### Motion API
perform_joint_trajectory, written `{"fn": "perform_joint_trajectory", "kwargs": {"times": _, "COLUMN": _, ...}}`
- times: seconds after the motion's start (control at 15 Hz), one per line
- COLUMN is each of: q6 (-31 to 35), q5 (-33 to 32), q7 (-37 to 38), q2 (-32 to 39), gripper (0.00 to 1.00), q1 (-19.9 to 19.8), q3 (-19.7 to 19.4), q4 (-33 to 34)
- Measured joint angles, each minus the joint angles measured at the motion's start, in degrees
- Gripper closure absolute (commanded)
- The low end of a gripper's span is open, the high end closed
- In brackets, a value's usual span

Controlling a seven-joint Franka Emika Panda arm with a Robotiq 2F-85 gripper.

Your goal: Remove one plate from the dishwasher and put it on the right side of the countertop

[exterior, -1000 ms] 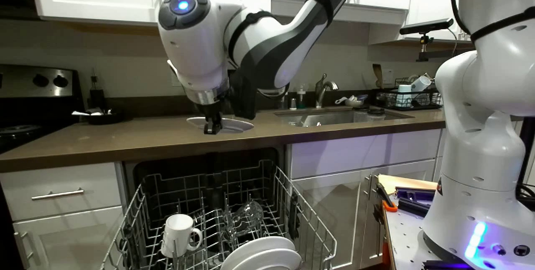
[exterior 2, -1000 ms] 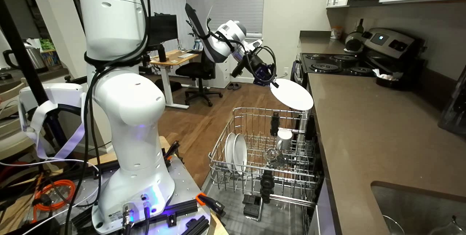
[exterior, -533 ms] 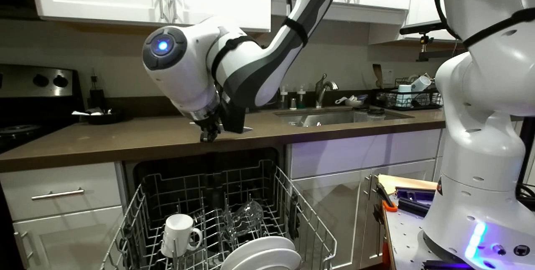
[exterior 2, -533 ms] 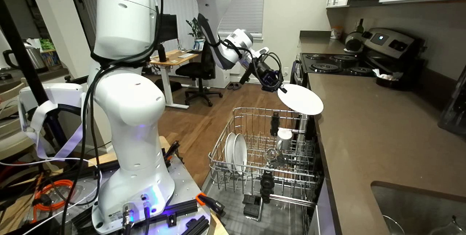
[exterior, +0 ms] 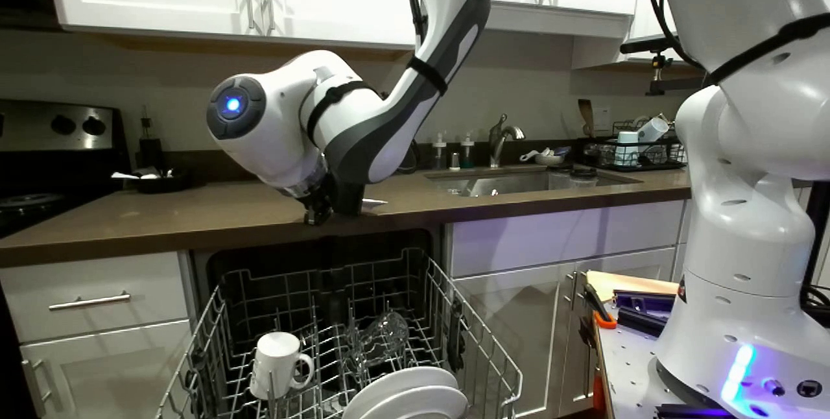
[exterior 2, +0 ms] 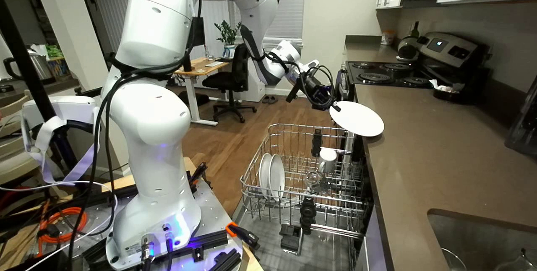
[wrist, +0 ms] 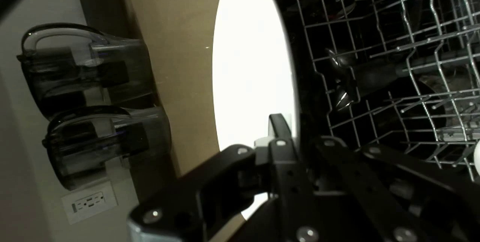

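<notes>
A robotic gripper [exterior 2: 336, 106] pinched a white plate [exterior 2: 358, 120] by its rim, holding it at a tilt over the front edge of a kitchen countertop [exterior 2: 440, 162]; contact between plate and surface could not be made out. Below, in both exterior views, two matching plates [exterior 2: 277, 177] stood on edge in the open dishwasher [exterior: 382, 245] near a clear glass [exterior: 389, 333] and a white mug [exterior: 273, 364].

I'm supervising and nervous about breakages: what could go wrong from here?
The plate is pinched only near its rim by the claw, so it might twist or slip. It straddles the countertop edge and may knock it. If released now, it could tip into the open dishwasher, perhaps hitting the white mug.
</notes>
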Motion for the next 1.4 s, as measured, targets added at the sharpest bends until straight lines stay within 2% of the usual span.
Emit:
{"fn": "perform_joint_trajectory", "kwargs": {"times": 0.6, "q6": 0.0, "q5": 0.0, "q7": -0.7, "q2": 6.8, "gripper": 0.93, "q1": -1.1, "q3": -2.8, "q4": 9.5}}
{"fn": "perform_joint_trajectory", "kwargs": {"times": 1.4, "q6": 0.4, "q5": 1.4, "q7": -5.7, "q2": 16.7, "gripper": 0.93, "q1": -3.4, "q3": -4.0, "q4": 22.8}}
